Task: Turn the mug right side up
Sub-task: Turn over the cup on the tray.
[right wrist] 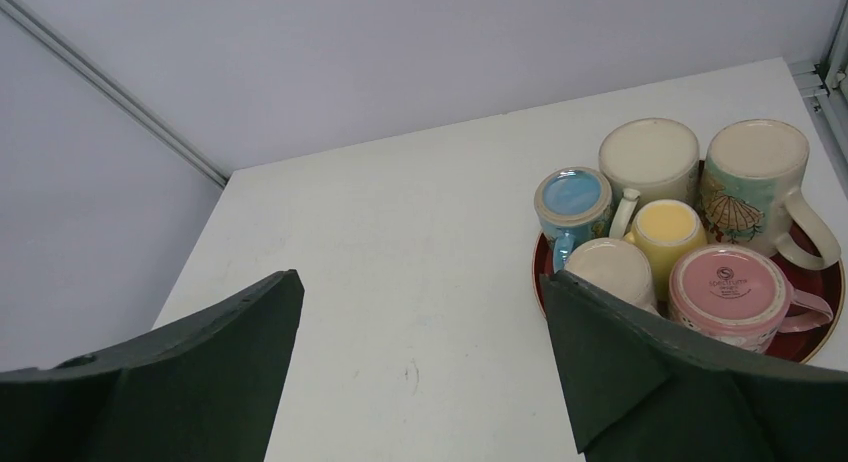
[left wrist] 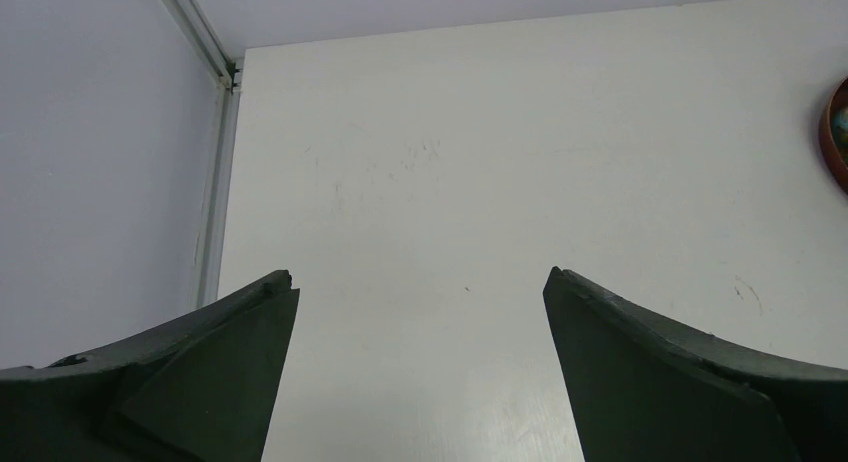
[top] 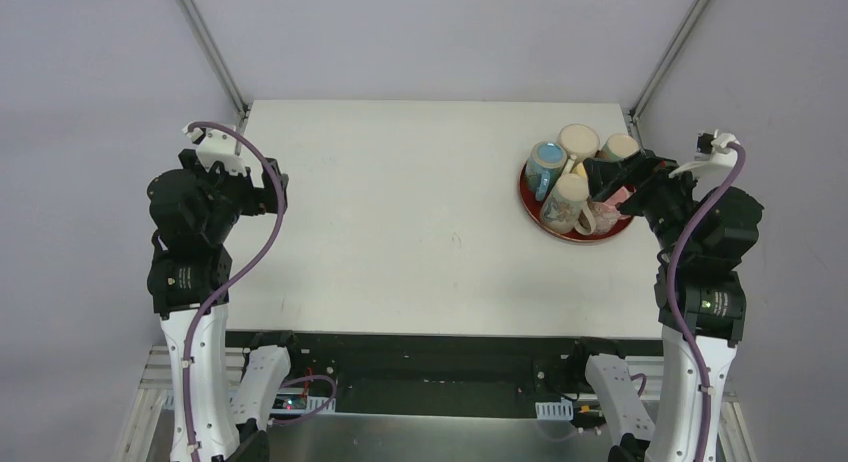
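Several mugs stand upside down on a red tray (top: 573, 238) at the table's right side. In the right wrist view they are a blue mug (right wrist: 572, 200), a large cream mug (right wrist: 650, 157), a patterned cream mug (right wrist: 755, 172), a yellow mug (right wrist: 668, 230), a small cream mug (right wrist: 612, 267) and a pink mug (right wrist: 728, 292). My right gripper (top: 607, 187) is open and empty, hovering over the tray's near right part; it also shows in the right wrist view (right wrist: 420, 282). My left gripper (top: 272, 187) is open and empty, far left of the tray, over bare table (left wrist: 418, 277).
The white table (top: 400, 212) runs between the arms. Grey walls and metal corner posts (top: 210, 47) close in the back and sides. The tray's edge (left wrist: 838, 132) shows at the right border of the left wrist view.
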`<state>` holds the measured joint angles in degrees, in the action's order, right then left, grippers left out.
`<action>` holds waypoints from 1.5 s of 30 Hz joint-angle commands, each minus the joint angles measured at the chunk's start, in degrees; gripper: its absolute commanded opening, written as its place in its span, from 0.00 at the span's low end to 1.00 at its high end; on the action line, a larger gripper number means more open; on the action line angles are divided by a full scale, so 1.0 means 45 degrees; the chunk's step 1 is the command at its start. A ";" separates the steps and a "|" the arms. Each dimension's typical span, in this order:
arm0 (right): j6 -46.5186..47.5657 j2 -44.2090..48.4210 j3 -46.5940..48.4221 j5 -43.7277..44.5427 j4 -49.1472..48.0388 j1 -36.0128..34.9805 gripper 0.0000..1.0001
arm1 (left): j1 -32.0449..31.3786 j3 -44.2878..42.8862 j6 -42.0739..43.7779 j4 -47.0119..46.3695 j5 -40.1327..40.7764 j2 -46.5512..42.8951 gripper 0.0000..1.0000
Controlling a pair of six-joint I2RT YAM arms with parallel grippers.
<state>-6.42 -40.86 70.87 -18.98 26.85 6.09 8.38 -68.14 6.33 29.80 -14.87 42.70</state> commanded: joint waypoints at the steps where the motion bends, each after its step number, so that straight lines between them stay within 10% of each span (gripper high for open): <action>1: -0.0225 -0.0004 0.0275 -0.0439 -0.0630 0.0054 0.99 | 0.0196 -0.0287 -0.0332 -0.0506 -0.0458 -0.0030 1.00; 45: 0.4899 -0.1006 -0.2136 -0.1854 0.0255 0.0110 0.99 | 0.0245 0.2438 0.1746 -0.0547 -0.4525 -0.0015 1.00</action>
<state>10.41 -44.42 61.80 -28.42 27.03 6.26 9.10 -59.61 10.57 29.02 -29.56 43.07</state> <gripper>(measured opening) 0.990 0.995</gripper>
